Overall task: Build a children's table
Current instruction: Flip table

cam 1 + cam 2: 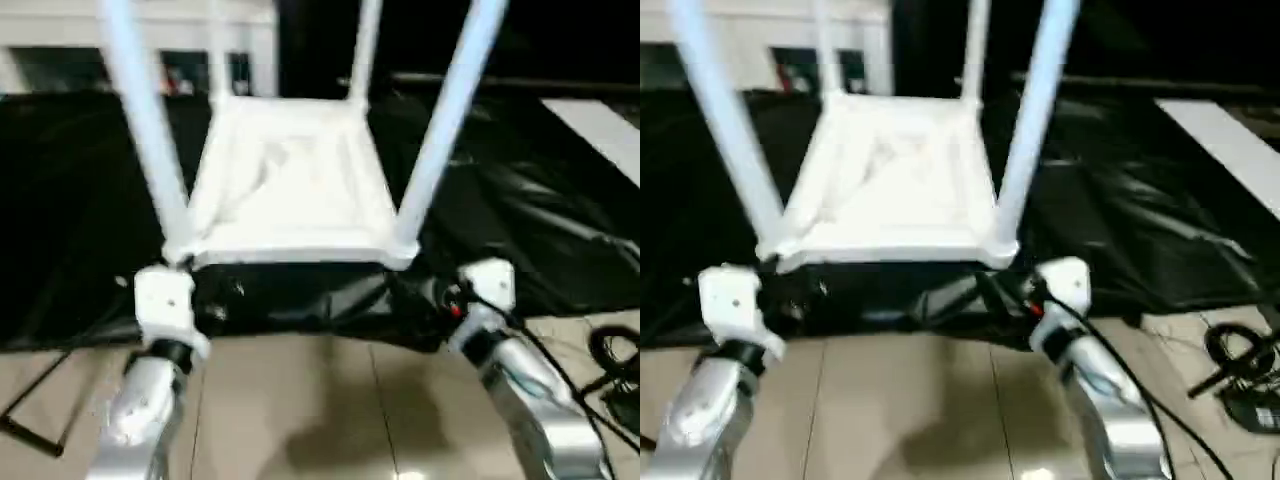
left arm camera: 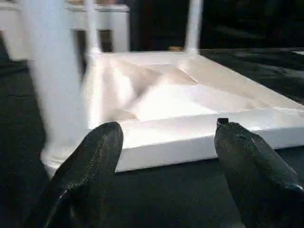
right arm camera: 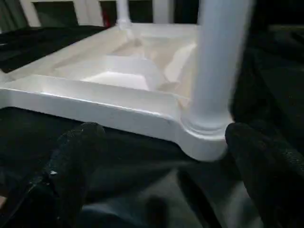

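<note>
Grippers first: left gripper (image 2: 166, 156) and right gripper (image 3: 161, 161) both have jaws spread, empty, just short of the near rim. Children's table (image 1: 290, 190) lies upside down on black sheeting (image 1: 80, 220), legs (image 1: 445, 120) seated upright. Likely light, stiff, slick plastic; grip near corner sockets.

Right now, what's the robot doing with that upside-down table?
It's reaching for a kids' table. The white top lies upside down on black sheeting, and four legs stand up from its corners. Both grippers, left and right, are open just in front of the near edge, holding nothing.
</note>
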{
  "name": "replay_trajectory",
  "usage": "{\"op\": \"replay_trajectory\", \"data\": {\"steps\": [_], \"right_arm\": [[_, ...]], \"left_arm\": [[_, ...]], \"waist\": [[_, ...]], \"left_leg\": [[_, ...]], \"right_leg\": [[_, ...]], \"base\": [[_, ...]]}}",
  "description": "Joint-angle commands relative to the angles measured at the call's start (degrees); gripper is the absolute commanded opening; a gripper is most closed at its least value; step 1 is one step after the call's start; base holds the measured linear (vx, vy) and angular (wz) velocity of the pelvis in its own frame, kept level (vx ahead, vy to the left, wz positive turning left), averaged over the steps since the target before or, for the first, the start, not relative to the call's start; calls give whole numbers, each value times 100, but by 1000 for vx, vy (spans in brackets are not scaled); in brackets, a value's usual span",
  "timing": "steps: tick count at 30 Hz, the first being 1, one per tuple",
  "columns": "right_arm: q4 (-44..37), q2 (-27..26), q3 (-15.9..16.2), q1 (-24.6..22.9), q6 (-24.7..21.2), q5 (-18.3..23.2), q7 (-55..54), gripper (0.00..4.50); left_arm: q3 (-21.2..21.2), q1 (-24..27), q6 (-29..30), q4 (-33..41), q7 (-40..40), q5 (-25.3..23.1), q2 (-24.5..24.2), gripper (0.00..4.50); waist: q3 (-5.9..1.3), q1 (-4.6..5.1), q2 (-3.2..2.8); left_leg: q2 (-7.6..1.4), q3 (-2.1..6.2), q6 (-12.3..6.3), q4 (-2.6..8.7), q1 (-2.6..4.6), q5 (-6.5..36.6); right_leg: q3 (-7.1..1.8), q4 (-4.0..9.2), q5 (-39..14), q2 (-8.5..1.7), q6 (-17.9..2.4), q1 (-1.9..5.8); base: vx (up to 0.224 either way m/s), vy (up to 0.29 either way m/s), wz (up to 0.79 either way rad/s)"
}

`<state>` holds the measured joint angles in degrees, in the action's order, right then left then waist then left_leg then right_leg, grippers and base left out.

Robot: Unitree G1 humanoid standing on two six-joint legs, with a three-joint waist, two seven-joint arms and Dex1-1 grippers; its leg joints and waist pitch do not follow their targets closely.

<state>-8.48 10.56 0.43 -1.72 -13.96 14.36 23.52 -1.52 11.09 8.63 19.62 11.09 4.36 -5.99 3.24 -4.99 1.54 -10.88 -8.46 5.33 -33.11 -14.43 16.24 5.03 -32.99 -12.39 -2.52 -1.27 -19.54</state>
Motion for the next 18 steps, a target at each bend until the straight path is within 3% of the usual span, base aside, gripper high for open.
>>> {"op": "replay_trajectory", "data": {"steps": [1,3,4,5,6,7,8,9,10,11,12,13,14,15,16,17,18], "right_arm": [[-385,39,102,-23,-195,257,211,450],[-666,186,166,-215,-354,384,404,450],[-729,230,186,-262,-395,418,462,450],[-790,285,219,-306,-435,454,526,450],[-841,348,257,-340,-472,479,594,450],[-866,378,273,-354,-490,493,627,450],[-921,439,292,-381,-533,523,694,450],[-960,463,277,-399,-566,547,711,450],[-1009,482,250,-419,-611,572,722,450],[-1009,482,250,-419,-611,572,722,450],[-1052,495,223,-435,-659,597,724,450],[-1115,526,200,-462,-736,637,718,450],[-1122,530,199,-464,-746,645,718,450],[-1148,552,203,-470,-794,685,719,450],[-1152,557,232,-463,-811,684,720,450],[-1152,558,235,-463,-812,684,720,450],[-1152,565,271,-449,-834,687,718,450]], "left_arm": [[-76,131,10,190,46,100,2,350],[-60,270,9,297,34,102,19,350],[-56,295,11,315,23,98,25,350],[-61,321,13,328,-10,98,48,350],[-64,366,-6,344,-43,96,73,350],[-63,401,-21,356,-59,99,87,350],[-50,519,-68,392,-96,114,115,350],[-41,617,-122,400,-100,123,128,350],[-36,713,-173,402,-102,141,141,350],[-36,713,-173,402,-102,141,141,350],[-40,793,-225,389,-98,153,155,350],[-65,911,-314,353,-101,170,193,350],[-68,922,-328,343,-98,169,196,350],[-84,972,-422,262,-78,162,209,350],[-107,990,-508,169,-55,163,209,350],[-109,992,-517,159,-53,163,209,350],[-151,1030,-695,-38,-20,178,197,350]], "waist": [[-318,-104,-48],[-321,-86,-60],[-346,-123,-79],[-345,-138,-99],[-353,-151,-72],[-375,-190,-58],[-371,-207,-8],[-377,-285,-4],[-378,-286,18],[-384,-289,-6],[-399,-278,-20],[-417,-169,-9],[-455,-115,-20],[-396,50,-5],[-299,31,88],[-296,-83,262],[-164,-486,241]], "left_leg": [[8,-45,-807,433,-183,719],[-31,-35,-1027,460,-71,567],[-13,-39,-1176,441,-57,347],[-24,-37,-1261,443,5,272],[-13,-29,-1436,427,44,137],[78,-36,-1560,372,-18,-121],[122,-42,-1589,342,-68,-219],[242,-48,-1559,250,-102,-427],[251,-37,-1554,243,-106,-517],[264,-11,-1551,236,-112,-658],[268,48,-1601,236,-5,-936],[154,220,-1827,267,283,-1446],[114,371,-2074,217,476,-1855],[-208,751,-2630,221,918,-2179],[-47,697,-2682,150,725,-1758],[523,359,-2456,-119,240,-1356],[523,357,-1416,-1113,-734,224]], "right_leg": [[-368,477,-2390,-399,-982,440],[-311,343,-1454,-319,-1515,404],[-308,286,-1054,-316,-1703,448],[-293,259,-896,-304,-1776,405],[-284,213,-673,-283,-1849,424],[-319,196,-514,-285,-1885,538],[-346,215,-505,-289,-1879,610],[-440,249,-464,-270,-1920,736],[-456,229,-368,-241,-1912,767],[-456,199,-259,-206,-1887,790],[-434,131,72,-104,-1755,747],[-299,-51,346,17,-1470,507],[-252,-190,427,40,-1247,370],[-153,-405,-132,-95,-813,-246],[-342,-308,-356,-334,-741,-140],[-641,-85,-126,-280,-835,478],[-1737,487,-12,-1164,-2104,1372]], "base": [[103,2,2],[129,0,13],[134,6,12],[147,13,12],[139,16,11],[139,16,11],[128,49,6],[131,64,13],[131,64,13],[131,50,16],[128,45,15],[128,45,15],[127,19,14],[117,-13,6],[117,-13,6],[139,12,14],[130,79,33]]}}
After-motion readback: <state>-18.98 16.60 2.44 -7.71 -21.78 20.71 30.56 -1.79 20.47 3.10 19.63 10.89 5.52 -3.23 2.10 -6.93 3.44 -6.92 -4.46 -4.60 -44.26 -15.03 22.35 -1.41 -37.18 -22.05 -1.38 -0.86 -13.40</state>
